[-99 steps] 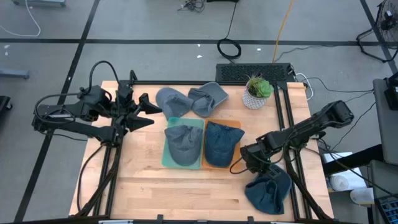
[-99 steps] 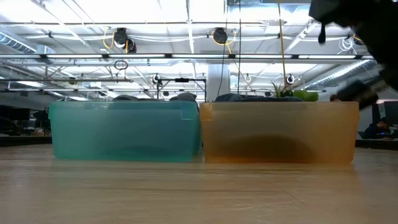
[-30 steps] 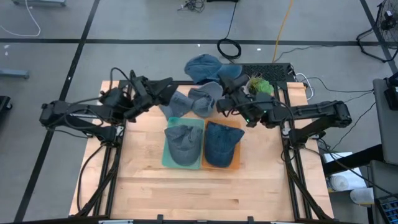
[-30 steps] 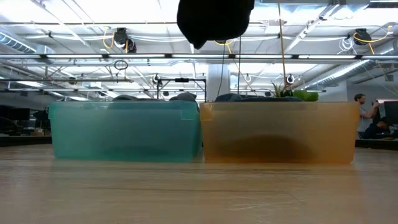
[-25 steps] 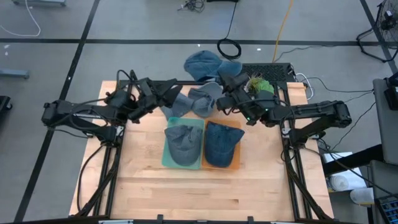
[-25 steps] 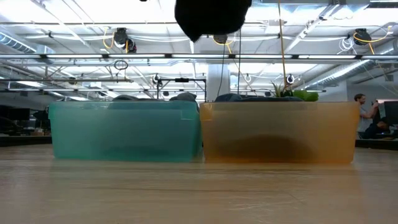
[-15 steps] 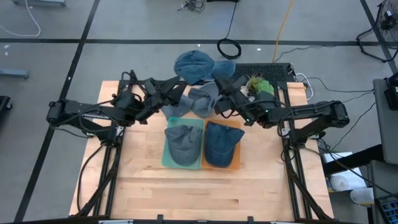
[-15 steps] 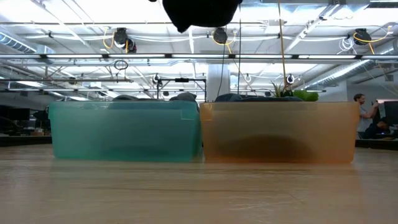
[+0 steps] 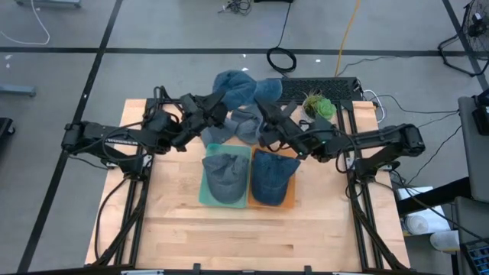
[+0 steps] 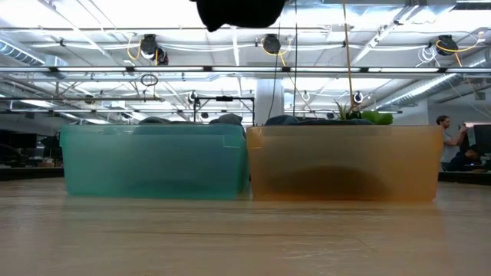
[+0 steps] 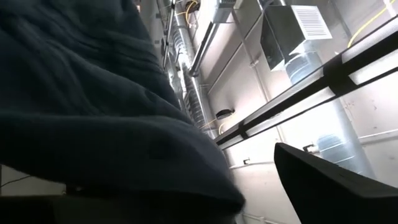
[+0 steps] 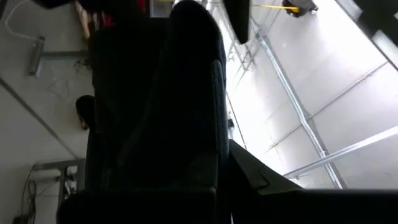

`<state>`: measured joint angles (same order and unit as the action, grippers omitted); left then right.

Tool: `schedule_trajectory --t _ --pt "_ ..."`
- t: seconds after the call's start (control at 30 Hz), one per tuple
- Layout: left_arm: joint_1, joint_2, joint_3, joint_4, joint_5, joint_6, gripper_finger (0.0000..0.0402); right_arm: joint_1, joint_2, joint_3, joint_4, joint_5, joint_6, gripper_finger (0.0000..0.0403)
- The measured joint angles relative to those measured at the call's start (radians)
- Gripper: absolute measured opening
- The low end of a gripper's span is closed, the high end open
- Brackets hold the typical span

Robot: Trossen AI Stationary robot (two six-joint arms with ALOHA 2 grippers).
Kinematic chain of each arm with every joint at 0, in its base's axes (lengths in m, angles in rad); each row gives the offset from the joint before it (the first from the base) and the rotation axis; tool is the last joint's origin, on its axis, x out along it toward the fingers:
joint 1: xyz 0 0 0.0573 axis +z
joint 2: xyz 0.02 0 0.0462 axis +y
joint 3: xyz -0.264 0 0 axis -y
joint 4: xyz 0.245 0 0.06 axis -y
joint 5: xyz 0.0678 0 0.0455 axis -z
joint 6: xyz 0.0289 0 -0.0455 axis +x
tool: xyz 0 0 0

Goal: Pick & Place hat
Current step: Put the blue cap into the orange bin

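A blue hat (image 9: 238, 85) hangs in the air over the table's far edge; it shows as a dark mass at the top of the low view (image 10: 238, 11). My right gripper (image 9: 265, 109) is shut on it from below. My left gripper (image 9: 216, 105) is open right beside the hat's left side; the hat's cloth (image 11: 93, 112) fills much of the left wrist view. Two grey-blue hats (image 9: 237, 126) lie on the table by the far edge. A grey hat (image 9: 225, 176) lies in the teal bin (image 9: 205, 200). A blue hat (image 9: 273, 176) lies in the orange bin (image 9: 290, 200). My right gripper holds the blue hat by its cloth (image 12: 186, 124), pinched between the two fingers. The fingers slant up toward the table's far left. The hat stands above the gripper, clear of the table; which part is gripped cannot be told. My left gripper stands against the hat's cloth (image 11: 155, 162); whether it touches, I cannot tell.
A potted plant (image 9: 317, 107) stands at the table's far right corner, next to a dark keyboard-like block (image 9: 321, 85). The two bins stand side by side mid-table, also seen in the low view (image 10: 245, 162). Bare wood (image 9: 229, 237) spreads toward the near edge.
My right gripper has carried the blue hat from the table's near right to the far edge, a little to the left and much higher. My left gripper has gone toward the right, closing in on the hat. The hats on the table and in the bins have stayed put.
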<state>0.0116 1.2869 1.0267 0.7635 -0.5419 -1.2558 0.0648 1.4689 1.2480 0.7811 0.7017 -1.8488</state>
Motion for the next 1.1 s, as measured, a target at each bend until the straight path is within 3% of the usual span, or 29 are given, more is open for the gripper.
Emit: schedule_trajectory --t 0.1,0.37,0.43,0.57,0.77,0.93,1.1 --pt "0.0 0.0 0.0 0.0 0.0 -0.011 0.0249 0.004 0.0 0.0 -0.004 0.001 0.002 0.0" --pt "0.0 -0.005 0.0 0.003 0.056 -0.005 0.0048 0.002 0.0 0.0 -0.029 0.002 0.004 0.0" --pt "0.001 -0.006 0.0 0.016 0.076 0.038 0.0014 0.003 0.0 0.0 -0.031 0.001 0.018 0.0001" --pt "0.018 -0.013 0.0 0.061 0.17 0.079 0.0005 0.003 0.0 0.0 -0.032 -0.007 0.111 0.0017" --pt "0.08 -0.078 0.0 0.02 0.355 0.064 0.0004 0.061 -0.039 0.0 -0.029 0.001 0.409 0.0058" --pt "0.158 -0.165 0.0 -0.201 0.593 -0.026 0.0003 0.189 -0.095 0.0 -0.033 0.003 0.758 0.0105" --pt "0.223 -0.216 0.0 -0.415 0.923 -0.147 0.0002 0.271 -0.164 0.0 -0.112 0.0 1.221 0.0141"
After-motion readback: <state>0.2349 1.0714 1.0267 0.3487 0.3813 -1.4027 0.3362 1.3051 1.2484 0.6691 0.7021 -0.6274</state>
